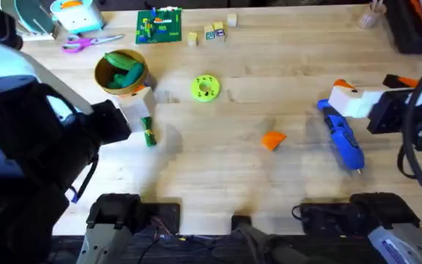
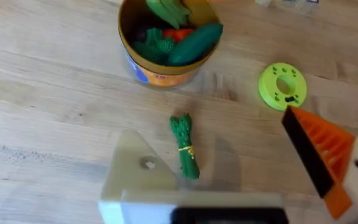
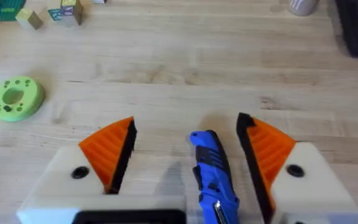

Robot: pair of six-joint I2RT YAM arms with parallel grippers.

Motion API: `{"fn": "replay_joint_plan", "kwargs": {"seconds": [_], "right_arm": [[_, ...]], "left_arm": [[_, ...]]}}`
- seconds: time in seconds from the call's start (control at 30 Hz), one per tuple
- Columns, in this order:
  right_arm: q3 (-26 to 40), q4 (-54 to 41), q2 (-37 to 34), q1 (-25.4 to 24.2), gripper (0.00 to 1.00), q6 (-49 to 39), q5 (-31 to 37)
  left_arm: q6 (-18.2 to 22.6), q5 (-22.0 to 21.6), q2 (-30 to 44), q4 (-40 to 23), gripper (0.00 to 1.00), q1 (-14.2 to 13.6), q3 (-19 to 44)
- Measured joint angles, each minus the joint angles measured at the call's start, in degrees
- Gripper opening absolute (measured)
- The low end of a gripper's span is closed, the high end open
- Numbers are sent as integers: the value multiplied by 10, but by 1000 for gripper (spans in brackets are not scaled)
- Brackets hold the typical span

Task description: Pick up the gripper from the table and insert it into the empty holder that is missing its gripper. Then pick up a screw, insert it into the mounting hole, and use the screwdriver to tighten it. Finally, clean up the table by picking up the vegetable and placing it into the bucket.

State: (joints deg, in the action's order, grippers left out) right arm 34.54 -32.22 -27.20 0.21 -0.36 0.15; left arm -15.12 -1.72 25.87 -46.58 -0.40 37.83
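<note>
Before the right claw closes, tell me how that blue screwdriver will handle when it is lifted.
The screwdriver looks like a rigid plastic pen shape, so it should lift stiff, without sagging. Its rounded body lies flat on the table, so a nudge may well roll it. The right claw stands open astride one end rather than the middle, so the far end might dip when raised.

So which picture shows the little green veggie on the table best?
The left wrist view: the green vegetable lies whole and close, below the bucket. The overhead view shows it small, beside the left arm.
</note>
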Motion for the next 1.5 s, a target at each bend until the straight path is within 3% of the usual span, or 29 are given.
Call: {"fn": "replay_joint_plan", "kwargs": {"seconds": [0.2,0.23,0.47,0.53,0.67,0.73,0.87,0.9,1.0,1.1,1.17,1.33,1.5], "right_arm": [[0,7,0,0,992,0,0],[0,7,0,0,992,0,0],[0,7,0,0,992,0,0],[0,7,0,0,991,1,0],[0,7,0,0,991,1,0],[0,7,0,0,991,1,0],[0,7,0,0,991,1,0],[0,7,0,0,992,1,0],[0,7,0,0,991,2,0],[0,7,0,0,991,1,0],[0,7,0,0,991,1,0],[0,-17,0,0,991,2,0],[0,-57,0,0,991,2,0]], "left_arm": [[-25,5,81,22,992,0,-31],[-40,5,153,23,992,0,-43],[-54,8,299,34,962,0,-45],[-57,15,325,49,724,0,-45],[-59,22,341,79,101,0,-45],[-59,22,341,83,9,0,-44],[-52,37,331,83,4,0,-40],[-44,48,324,82,19,-1,-35],[-10,87,295,82,467,-16,-9],[36,122,254,84,935,-56,26],[70,135,223,88,989,-88,42],[135,155,149,115,992,-171,48],[156,161,120,183,992,-207,48]]}}
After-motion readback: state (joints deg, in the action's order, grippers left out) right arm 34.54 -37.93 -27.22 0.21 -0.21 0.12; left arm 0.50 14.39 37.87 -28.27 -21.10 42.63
